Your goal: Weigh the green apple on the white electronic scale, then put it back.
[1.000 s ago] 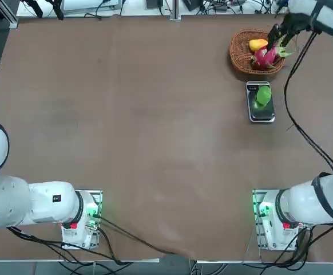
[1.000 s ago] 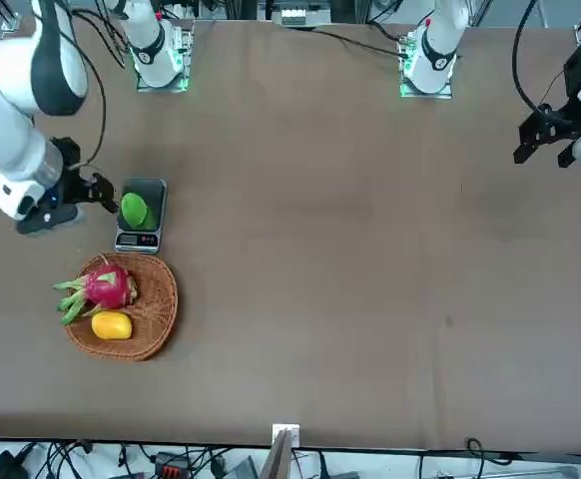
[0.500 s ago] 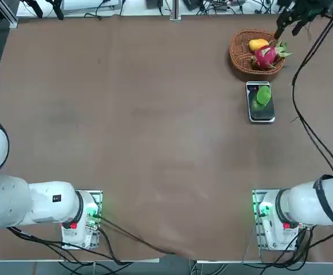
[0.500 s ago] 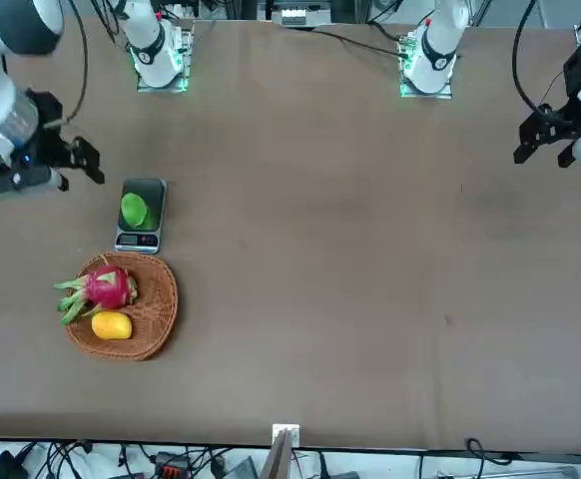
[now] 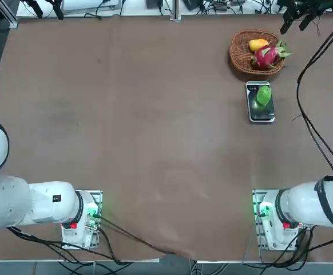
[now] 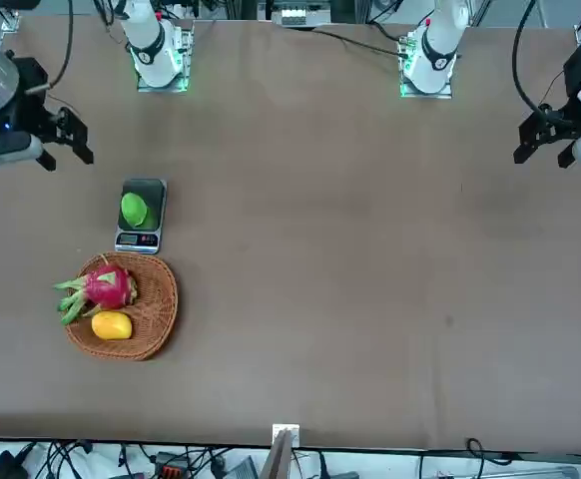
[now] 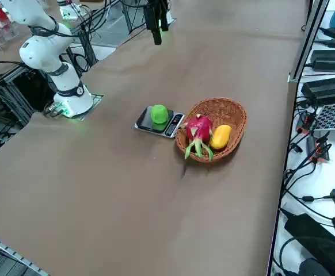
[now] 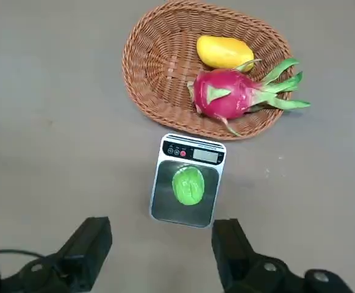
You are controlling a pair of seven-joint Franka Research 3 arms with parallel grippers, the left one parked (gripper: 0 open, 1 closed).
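Your right hand (image 8: 162, 253) hangs high above the desk (image 5: 155, 126), fingers (image 8: 89, 247) spread wide apart, holding and touching nothing. Directly below it, well clear of the fingers, you see the green apple (image 8: 188, 184) resting on the dark plate of the white scale (image 8: 187, 180), toward the display end. Just beyond the scale from the hand sits the wicker basket (image 8: 159, 64), close to the scale's display end; it holds a pink dragon fruit (image 8: 226, 94) and a yellow fruit (image 8: 223, 52) lying side by side.
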